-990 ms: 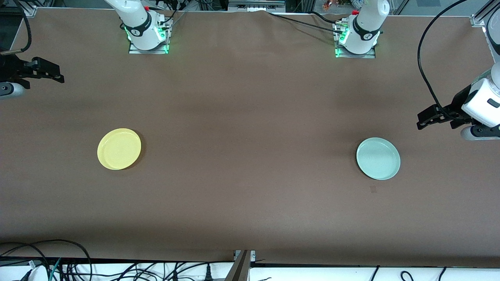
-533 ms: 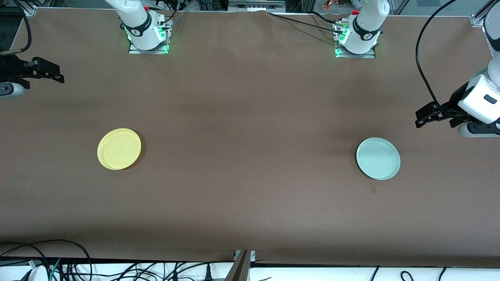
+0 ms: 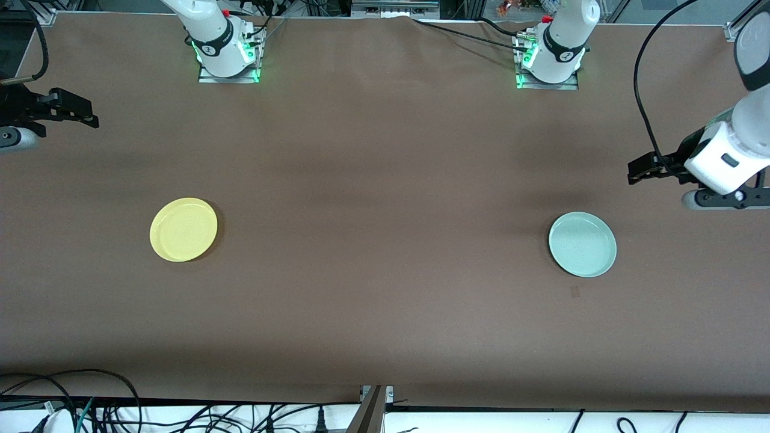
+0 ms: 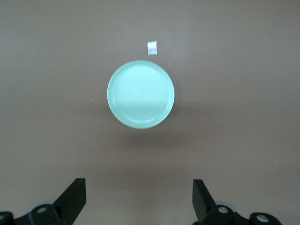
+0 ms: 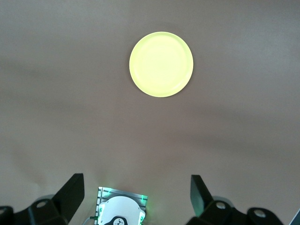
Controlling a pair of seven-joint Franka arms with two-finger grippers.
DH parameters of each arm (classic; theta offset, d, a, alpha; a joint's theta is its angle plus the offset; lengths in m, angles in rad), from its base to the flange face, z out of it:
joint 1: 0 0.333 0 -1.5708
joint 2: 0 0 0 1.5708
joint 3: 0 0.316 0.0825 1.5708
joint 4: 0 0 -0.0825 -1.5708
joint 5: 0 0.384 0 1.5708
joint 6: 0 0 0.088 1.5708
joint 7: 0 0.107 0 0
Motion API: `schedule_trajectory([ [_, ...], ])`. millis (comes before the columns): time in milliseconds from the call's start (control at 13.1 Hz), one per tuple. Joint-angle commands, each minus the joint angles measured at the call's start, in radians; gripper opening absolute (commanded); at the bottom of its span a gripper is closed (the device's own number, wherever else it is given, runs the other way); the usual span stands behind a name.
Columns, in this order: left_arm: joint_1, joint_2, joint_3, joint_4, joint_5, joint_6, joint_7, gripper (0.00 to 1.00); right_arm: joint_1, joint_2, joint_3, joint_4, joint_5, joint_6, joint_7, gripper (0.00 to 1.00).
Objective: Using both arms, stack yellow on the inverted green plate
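A wide brown counter (image 3: 385, 313) fills the scene, with two white robot arms based along its far edge. The left arm (image 3: 731, 150) reaches high over its own end of the counter, and the right arm (image 3: 207, 36) rises from its base and leaves the front view, so only its wrist shows at the other end.

The green plate (image 3: 582, 244) lies flat on the counter toward the left arm's end, rim up, with nothing touching it. The yellow plate (image 3: 183, 229) lies flat toward the right arm's end, also rim up and untouched. The two plates are well apart, at about the same distance from the front camera.

The left pincer (image 3: 639, 171) hangs in the air over bare counter near the green plate. Its wrist camera shows the green plate (image 4: 140, 94) ahead of two spread fingertips (image 4: 75, 199), released and empty.

The right pincer (image 3: 75, 111) hangs over the edge of the right arm's end of the counter, well apart from the yellow plate. Its wrist view shows the yellow plate (image 5: 161, 64) and released, empty fingertips (image 5: 72, 192).

A small pale mark (image 4: 152, 48), perhaps a scrap of tape, lies on the counter just beside the green plate, on the side nearer the front camera.
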Motion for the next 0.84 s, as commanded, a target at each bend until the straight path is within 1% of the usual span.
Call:
schedule_trajectory([
  [0, 0.016, 0.050, -0.001, -0.005, 0.042, -0.019, 0.026, 1.00, 0.000, 0.006, 0.000, 0.016, -0.011, -0.001, 0.010, 1.00],
  [76, 0.016, 0.049, -0.001, -0.040, 0.043, 0.007, 0.026, 1.00, 0.000, 0.006, 0.000, 0.016, -0.011, -0.001, 0.012, 1.00],
  [228, 0.028, 0.023, -0.001, -0.169, 0.042, 0.127, 0.025, 1.00, -0.001, 0.006, 0.000, 0.016, -0.011, -0.001, 0.010, 1.00],
  [304, 0.050, 0.018, -0.004, -0.250, 0.042, 0.209, 0.025, 1.00, -0.001, 0.006, 0.000, 0.016, -0.011, 0.000, 0.010, 1.00],
  [457, 0.059, 0.012, -0.004, -0.397, 0.042, 0.407, 0.025, 1.00, 0.000, 0.006, 0.000, 0.016, -0.011, 0.000, 0.010, 1.00],
  [609, 0.073, 0.021, -0.002, -0.522, 0.043, 0.597, 0.025, 1.00, 0.000, 0.006, 0.000, 0.016, -0.011, 0.000, 0.010, 1.00],
  [685, 0.088, 0.033, -0.001, -0.566, 0.043, 0.679, 0.026, 1.00, 0.000, 0.006, 0.000, 0.016, -0.011, 0.000, 0.010, 1.00],
  [761, 0.108, 0.067, -0.001, -0.578, 0.069, 0.720, 0.026, 1.00, 0.000, 0.006, 0.000, 0.016, -0.011, 0.000, 0.010, 1.00],
])
